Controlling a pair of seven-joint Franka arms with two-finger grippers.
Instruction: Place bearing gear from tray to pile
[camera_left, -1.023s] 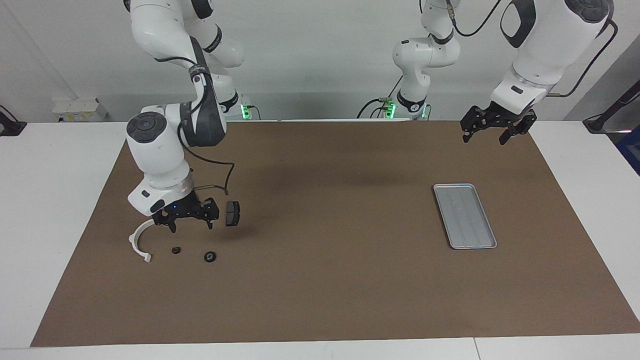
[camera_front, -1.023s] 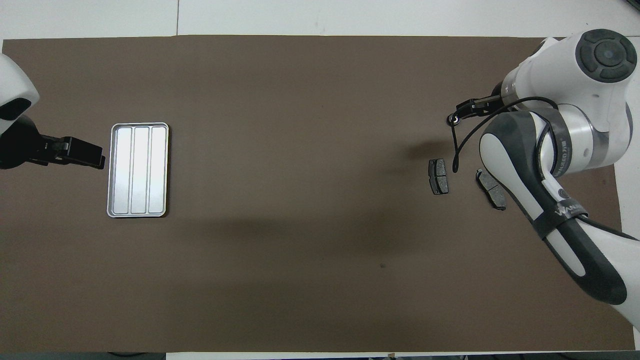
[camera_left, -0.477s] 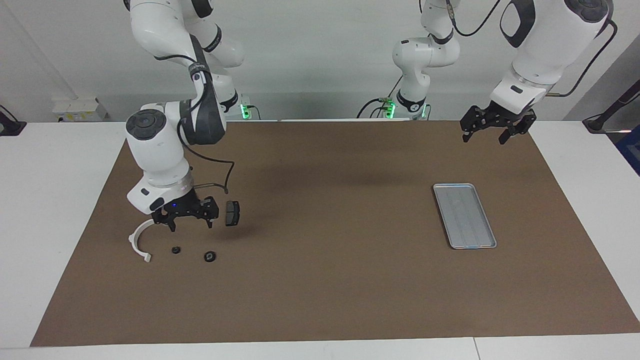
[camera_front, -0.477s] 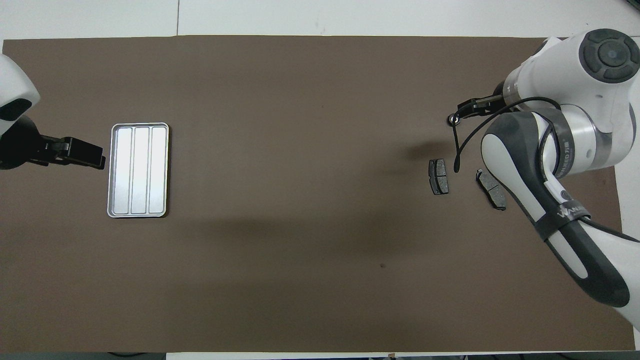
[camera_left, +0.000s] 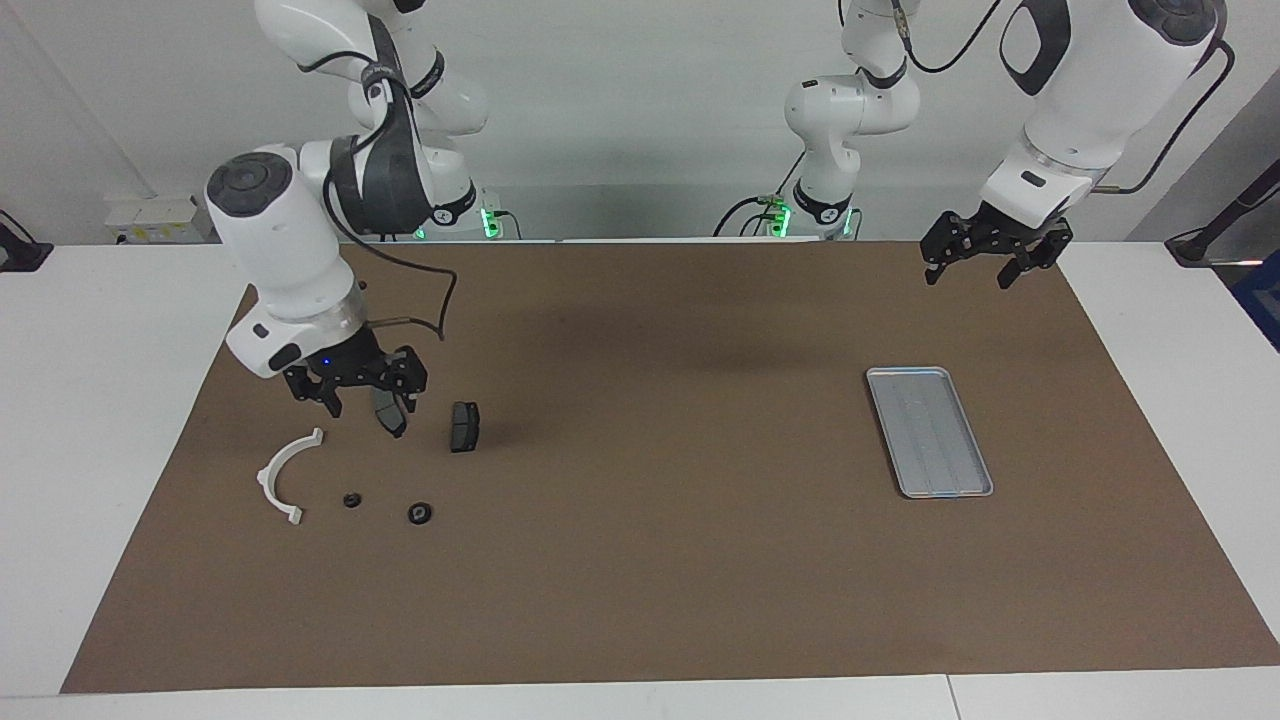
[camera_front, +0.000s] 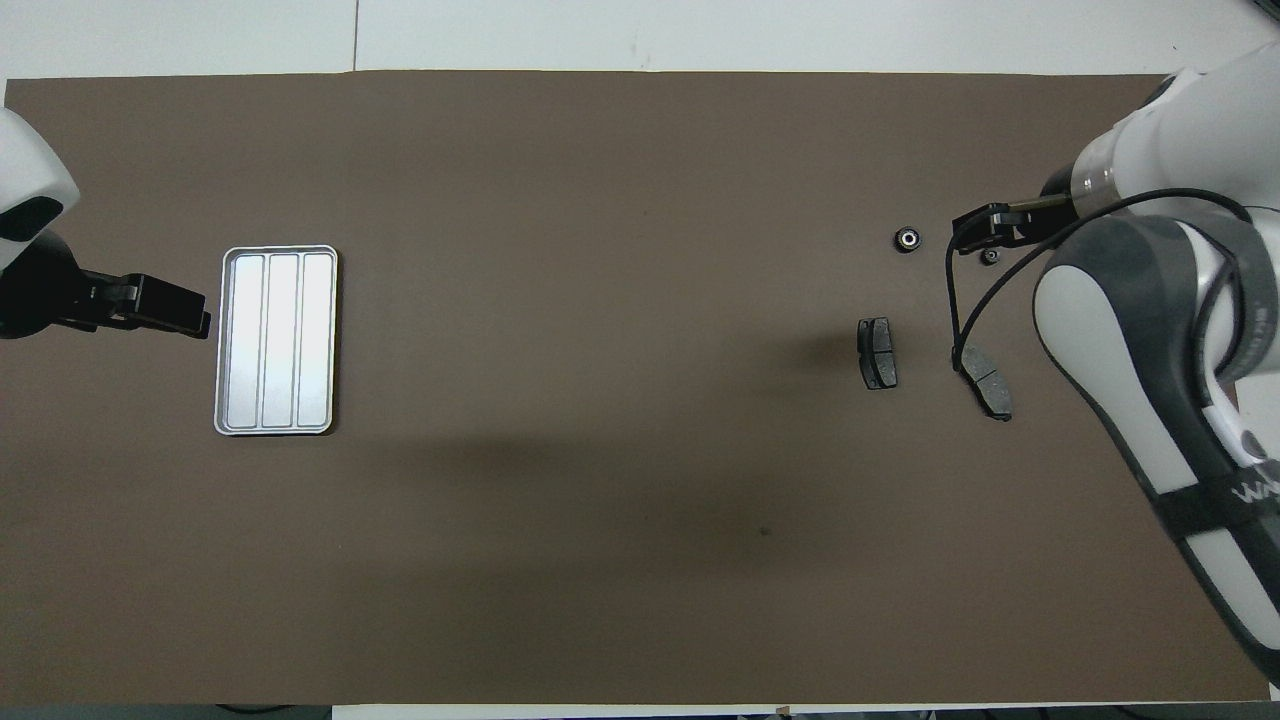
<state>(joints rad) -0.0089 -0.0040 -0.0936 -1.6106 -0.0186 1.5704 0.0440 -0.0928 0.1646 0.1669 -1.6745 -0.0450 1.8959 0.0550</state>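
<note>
Silver-grey metal tray (camera_left: 930, 431) holding nothing, bearing gear (camera_left: 420, 514) on brown mat

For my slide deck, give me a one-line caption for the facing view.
Right gripper open above the pile beside two small gears; tray empty; left gripper waits.

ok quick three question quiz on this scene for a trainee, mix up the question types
1. True or false: the tray holds a gear.
2. Which gripper hangs over the pile of parts? A) left gripper B) right gripper
3. Fill in: the two small round gears lie ____ from the robots than the two brake pads.

Key
1. False; the tray is empty.
2. B; the left gripper waits with jaws open near the tray's end of the table.
3. Farther.
</note>
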